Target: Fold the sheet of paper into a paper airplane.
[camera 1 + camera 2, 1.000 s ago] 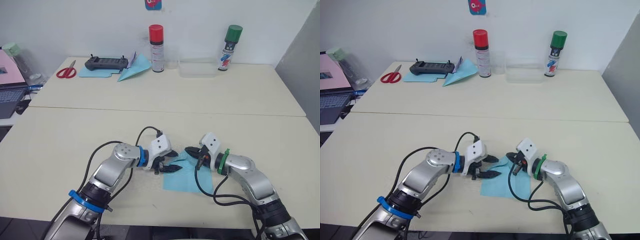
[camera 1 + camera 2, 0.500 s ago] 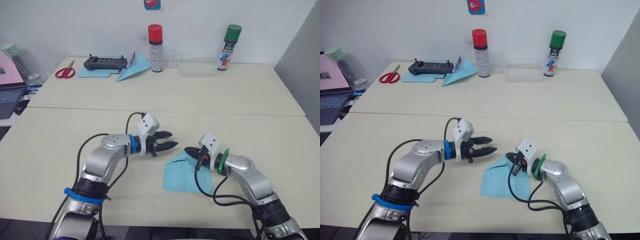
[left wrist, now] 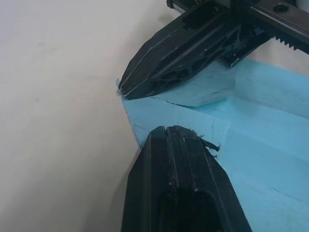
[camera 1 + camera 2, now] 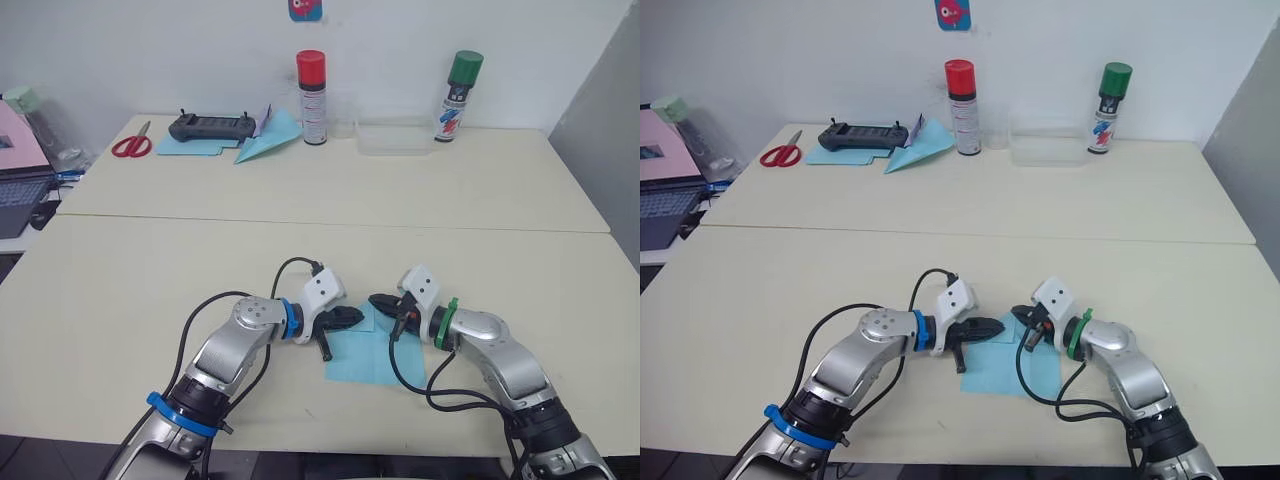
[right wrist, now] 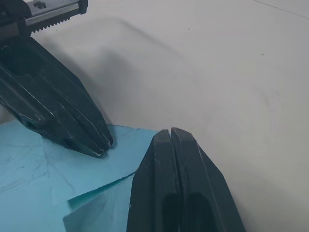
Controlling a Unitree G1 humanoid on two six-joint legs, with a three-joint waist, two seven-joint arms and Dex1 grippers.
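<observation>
Left eye view: returned to the sheet of paper (image 4: pixel 375 352) after lifting away, left gripper (image 4: pixel 343 320) clenched at its left corner; right gripper (image 4: pixel 381 303) clenched, pressing the folded flap beside it. Suggested crease-setting underway, early in folding. Beyond the sheet, well apart: paper dart (image 4: pixel 266 139), controller (image 4: pixel 212 125), scissors (image 4: pixel 131 144), 2 spray cans (image 4: pixel 312 96). Nothing obstructing.

Light-blue sheet of paper (image 4: pixel 372 352) with crease lines, black-fingered left gripper (image 4: pixel 345 318), black right gripper (image 4: pixel 382 304), cream surface (image 4: pixel 300 255)
</observation>
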